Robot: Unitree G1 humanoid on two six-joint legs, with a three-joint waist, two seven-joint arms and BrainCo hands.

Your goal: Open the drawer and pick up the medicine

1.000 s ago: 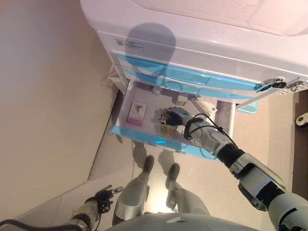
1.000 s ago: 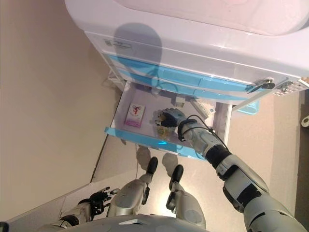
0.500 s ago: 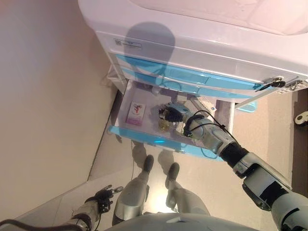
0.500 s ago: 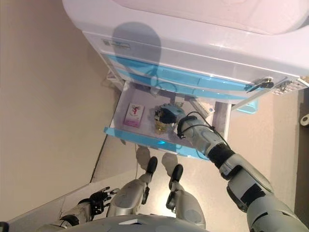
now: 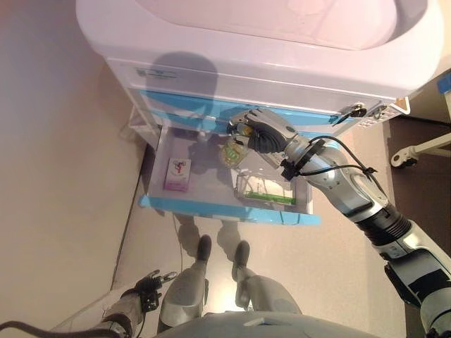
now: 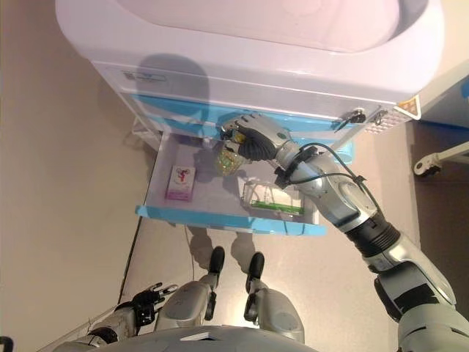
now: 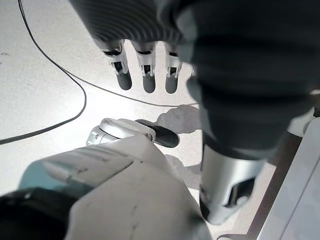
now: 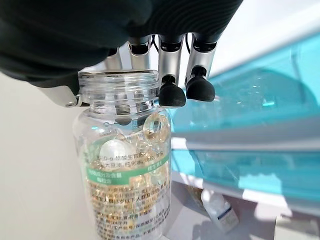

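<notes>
Clear plastic bottle (image 8: 125,165) of yellow capsules, with a green label band, held at its neck by my right hand (image 5: 261,132); my fingers (image 8: 171,75) and thumb curl round the open mouth, so the hand is pinching the medicine. In the eye views the bottle hangs above the open drawer (image 5: 225,209), near its back edge and just below the closed blue drawer fronts (image 5: 190,105) of the white cabinet (image 5: 246,56). The open drawer has a pale floor and a blue front edge. A small pink box (image 5: 177,174) lies flat near the drawer's left side. A clear box with a green strip (image 5: 266,190) lies near the front right corner. A small white bottle (image 8: 220,212) shows in my right wrist view at the back of the drawer, lying on its side. My left hand (image 7: 145,70) hangs low beside my body, over the floor, its fingers relaxed and holding nothing.
</notes>
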